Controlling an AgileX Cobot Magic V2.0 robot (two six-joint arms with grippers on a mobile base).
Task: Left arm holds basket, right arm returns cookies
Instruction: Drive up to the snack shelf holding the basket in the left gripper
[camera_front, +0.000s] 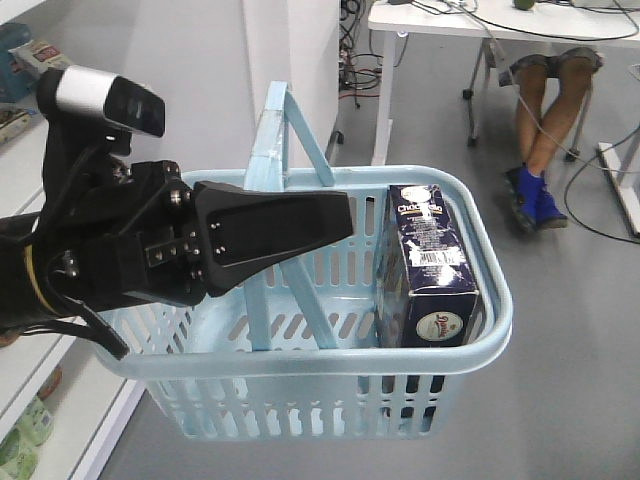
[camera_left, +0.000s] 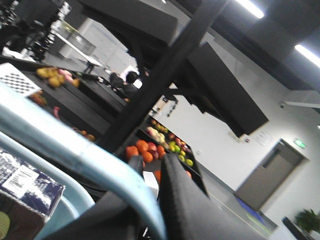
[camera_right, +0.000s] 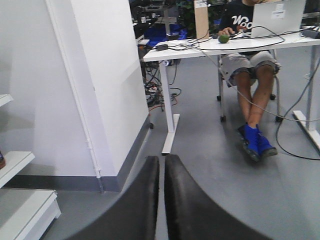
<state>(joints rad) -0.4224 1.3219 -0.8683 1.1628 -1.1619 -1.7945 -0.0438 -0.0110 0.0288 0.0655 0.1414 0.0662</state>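
Note:
The light blue basket (camera_front: 330, 362) hangs in the air at the middle of the front view. My left gripper (camera_front: 338, 222) reaches in from the left, its broad black jaws shut on the basket's swing handle (camera_front: 268, 150). In the left wrist view the handle (camera_left: 75, 150) runs between the jaws of the left gripper (camera_left: 155, 167). The navy cookies box (camera_front: 430, 265) stands upright inside the basket at its right end; its corner shows in the left wrist view (camera_left: 25, 190). My right gripper (camera_right: 162, 161) is shut and empty, above the grey floor; it does not show in the front view.
White shelves (camera_front: 20, 430) with goods stand at the left, also low in the right wrist view (camera_right: 15, 165). A white pillar (camera_right: 105, 75) is behind. A white desk (camera_right: 225, 47) with a seated person (camera_right: 255, 90) and floor cables is far right. Fruit racks (camera_left: 150, 150) lie beyond.

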